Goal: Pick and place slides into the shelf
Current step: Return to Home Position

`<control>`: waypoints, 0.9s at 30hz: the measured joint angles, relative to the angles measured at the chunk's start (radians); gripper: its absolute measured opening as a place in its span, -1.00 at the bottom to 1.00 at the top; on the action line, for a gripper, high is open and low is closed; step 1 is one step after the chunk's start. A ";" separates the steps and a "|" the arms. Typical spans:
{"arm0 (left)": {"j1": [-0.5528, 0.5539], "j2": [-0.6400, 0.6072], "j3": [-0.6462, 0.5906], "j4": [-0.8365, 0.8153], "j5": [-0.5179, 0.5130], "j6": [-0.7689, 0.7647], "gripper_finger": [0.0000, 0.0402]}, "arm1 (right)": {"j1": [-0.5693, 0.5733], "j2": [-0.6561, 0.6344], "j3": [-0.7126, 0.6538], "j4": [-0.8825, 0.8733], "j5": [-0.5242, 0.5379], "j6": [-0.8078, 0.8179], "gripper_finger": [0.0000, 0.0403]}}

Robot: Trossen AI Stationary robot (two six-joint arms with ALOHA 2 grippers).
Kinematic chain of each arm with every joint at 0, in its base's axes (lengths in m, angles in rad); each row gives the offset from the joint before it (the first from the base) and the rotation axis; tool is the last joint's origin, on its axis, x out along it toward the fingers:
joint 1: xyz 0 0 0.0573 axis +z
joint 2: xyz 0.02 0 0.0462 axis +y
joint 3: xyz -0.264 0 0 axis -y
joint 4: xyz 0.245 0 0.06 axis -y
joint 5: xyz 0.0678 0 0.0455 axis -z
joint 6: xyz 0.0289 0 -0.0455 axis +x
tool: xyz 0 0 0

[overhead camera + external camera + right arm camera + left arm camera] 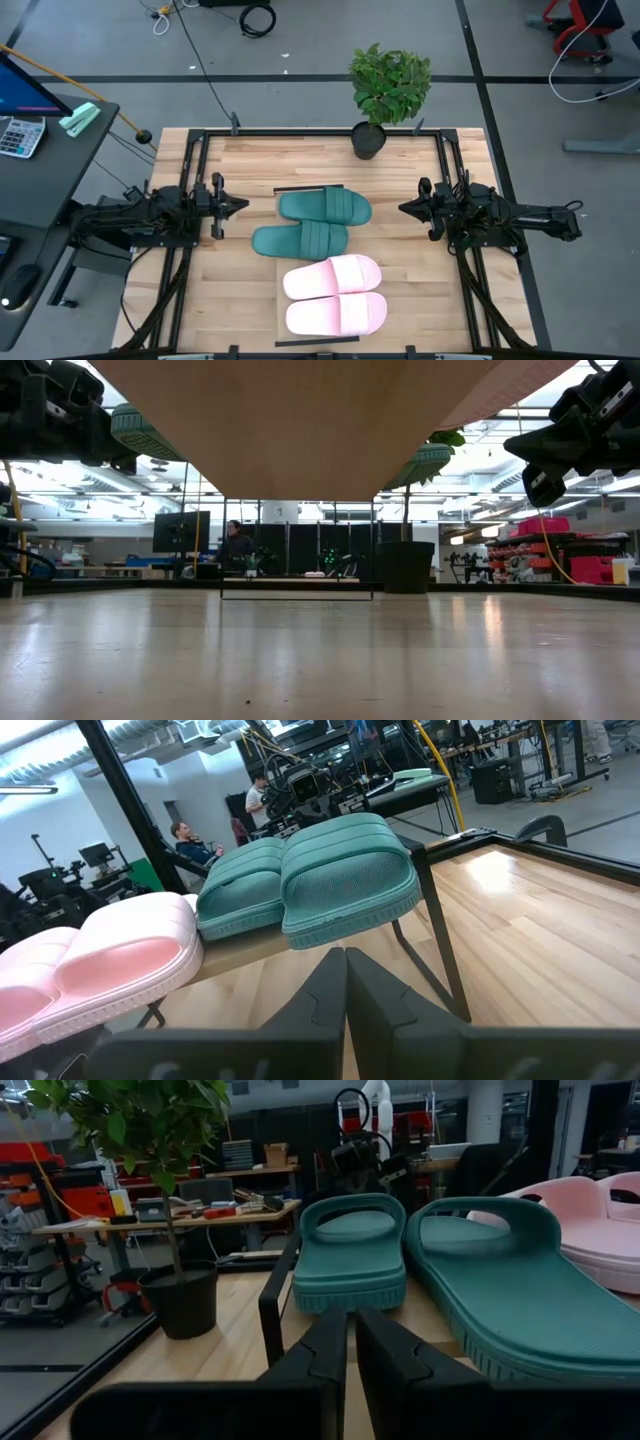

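Four slides lie on the shelf mid-table, all flat, soles down, long axes running 9-to-3. The teal pair takes the 12 o'clock half of the board, side by side & touching. The one nearer 12 sits shifted a bit toward 3, its mate a bit toward 9. The pink pair fills the 6 o'clock half, also side by side & touching, w/ the pink one nearer 12 just beside the teal one nearer 6. From table height the shelf shows as a raised board on thin dark legs, teal soles overhanging both long sides.

Left gripper hovers at 9 o'clock of the teal pair, apart from it, pointing toward 3. Its fingers are drawn nearly together, only a thin slit between them, nothing in it. Right gripper hovers opp. at 3 o'clock, pointing toward 9, clear of the slides. Its fingers are pressed tight together, holding nothing.

A potted plant stands at the table's 12 o'clock edge, slightly toward 1, near the shelf's end but not touching. Off the table, approx. 9 o'clock, a dark desk carries a calculator. In the rm behind, a person sits at a workstation.
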 joint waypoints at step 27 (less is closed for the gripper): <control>0.000 0.000 0.000 0.003 0.000 0.000 -0.82 | 0.000 0.000 0.000 0.000 0.000 0.000 -0.93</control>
